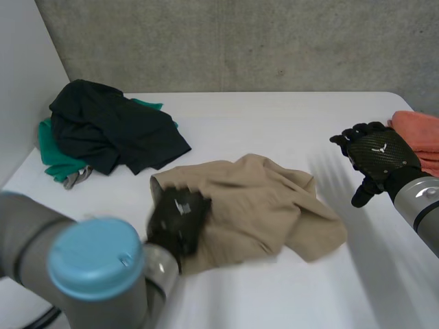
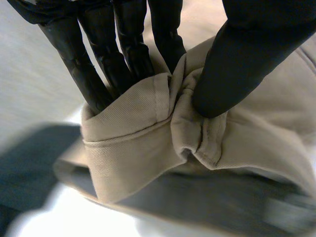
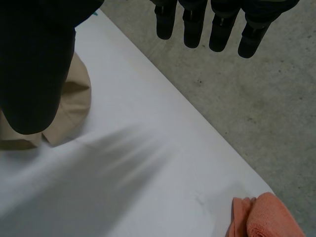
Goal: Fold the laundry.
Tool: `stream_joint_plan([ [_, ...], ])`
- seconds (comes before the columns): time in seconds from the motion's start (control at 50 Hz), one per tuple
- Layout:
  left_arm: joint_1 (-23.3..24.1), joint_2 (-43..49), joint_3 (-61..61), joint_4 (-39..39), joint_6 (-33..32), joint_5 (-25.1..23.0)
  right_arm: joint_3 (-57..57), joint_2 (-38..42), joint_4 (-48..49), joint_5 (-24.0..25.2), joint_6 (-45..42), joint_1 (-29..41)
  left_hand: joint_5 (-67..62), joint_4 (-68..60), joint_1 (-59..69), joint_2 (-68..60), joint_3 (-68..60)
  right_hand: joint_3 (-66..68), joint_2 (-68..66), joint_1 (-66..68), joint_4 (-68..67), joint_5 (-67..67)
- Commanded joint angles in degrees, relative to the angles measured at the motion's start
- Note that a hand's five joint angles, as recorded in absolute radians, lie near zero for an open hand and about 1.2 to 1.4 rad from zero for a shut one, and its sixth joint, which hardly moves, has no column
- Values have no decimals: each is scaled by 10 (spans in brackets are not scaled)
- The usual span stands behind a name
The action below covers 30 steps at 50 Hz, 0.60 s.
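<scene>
the tan cloth (image 1: 267, 205) is lying crumpled in the middle of the tabletop (image 1: 274, 116), a little toward its front edge. the left hand (image 1: 178, 216) is gripping the cloth's left edge, with fingers (image 2: 123, 54) and thumb pinching a bunched hem between them (the seam is doubling over itself in that pinch). the right hand (image 1: 381, 154) is hovering near the tabletop's right edge, well apart from the cloth, its fingers (image 3: 192, 27) hanging relaxed and slightly spread, holding nothing. to do this step well, i judge the right hand should be taking an opposite edge while the left is lifting the hem, so the cloth is spreading flat before any fold. a dark garment (image 1: 116, 127) is lying heaped over a green cloth (image 1: 51, 157) at the back left corner, and an orange cloth (image 1: 418, 133) is sitting at the right edge. the tabletop is looking smooth and white, and a grey concrete wall (image 1: 240, 41) is standing behind it.
</scene>
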State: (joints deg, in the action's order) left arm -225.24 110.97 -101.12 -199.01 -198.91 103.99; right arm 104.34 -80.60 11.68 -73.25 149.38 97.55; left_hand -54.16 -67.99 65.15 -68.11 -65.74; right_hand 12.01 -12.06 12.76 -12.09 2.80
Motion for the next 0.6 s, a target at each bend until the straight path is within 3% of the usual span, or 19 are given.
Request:
stream_joint_plan([
  [0.02,-114,-76,89,-97,-132,24,0,-17,-1,-1,0,9,-158,-120,149,-119,-143,-20,21,-28,21,-28],
  [0.06,-143,-85,141,-125,-160,11,0,-19,0,-1,2,10,-158,-120,149,-119,-143,-20,21,-28,21,-28],
  [0.14,-132,-79,246,-150,-155,-37,0,-23,2,-1,6,10,-158,-120,149,-119,-143,-20,21,-28,21,-28],
  [0.28,-101,7,357,-145,-61,-123,0,-26,2,-1,7,8,-158,-120,149,-119,-143,-20,21,-28,21,-28],
  [0.42,-37,108,357,-133,15,-269,4,-25,1,1,7,2,-158,-120,149,-119,-143,-20,21,-28,21,-28],
  [0.6,17,211,352,-38,27,-320,7,-25,2,4,8,0,-158,-120,149,-119,-143,-20,21,-28,21,-28],
])
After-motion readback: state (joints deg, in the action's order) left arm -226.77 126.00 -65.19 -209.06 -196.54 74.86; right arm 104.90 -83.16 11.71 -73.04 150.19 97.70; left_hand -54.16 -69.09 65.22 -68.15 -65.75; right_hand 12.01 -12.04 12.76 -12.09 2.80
